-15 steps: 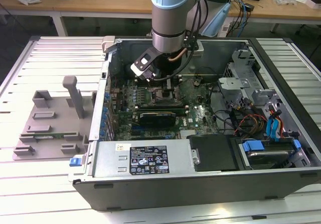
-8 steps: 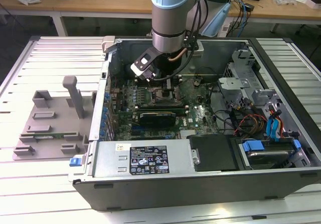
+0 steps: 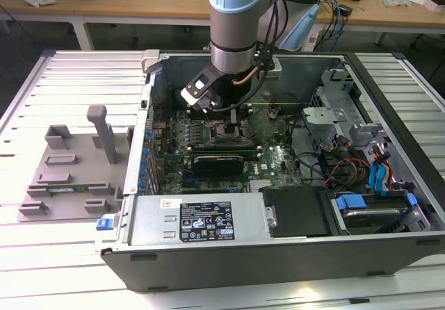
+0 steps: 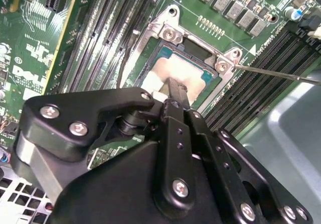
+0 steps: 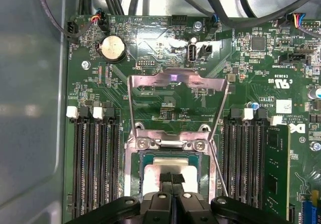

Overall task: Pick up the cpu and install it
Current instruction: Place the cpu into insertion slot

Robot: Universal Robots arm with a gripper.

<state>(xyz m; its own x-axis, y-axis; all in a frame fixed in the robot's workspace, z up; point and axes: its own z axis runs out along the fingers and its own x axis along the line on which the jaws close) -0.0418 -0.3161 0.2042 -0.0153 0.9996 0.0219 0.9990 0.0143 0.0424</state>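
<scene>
First wrist view shows the cpu point(image 5: 150, 179) lying flat in the socket frame point(image 5: 170, 142). The gripper point(image 5: 170, 178) sits tip-down on its shiny top, with its two fingers pressed together. The socket's metal lid point(image 5: 175, 78) stands open just past it. Second wrist view adds a thin lever point(image 4: 273, 74) sticking out beside the socket. Exterior view shows the arm point(image 3: 236, 25) reaching straight down into the open computer case point(image 3: 208, 268). A grey fixture plate point(image 3: 62, 178) lies at the case's 9 o'clock.
</scene>
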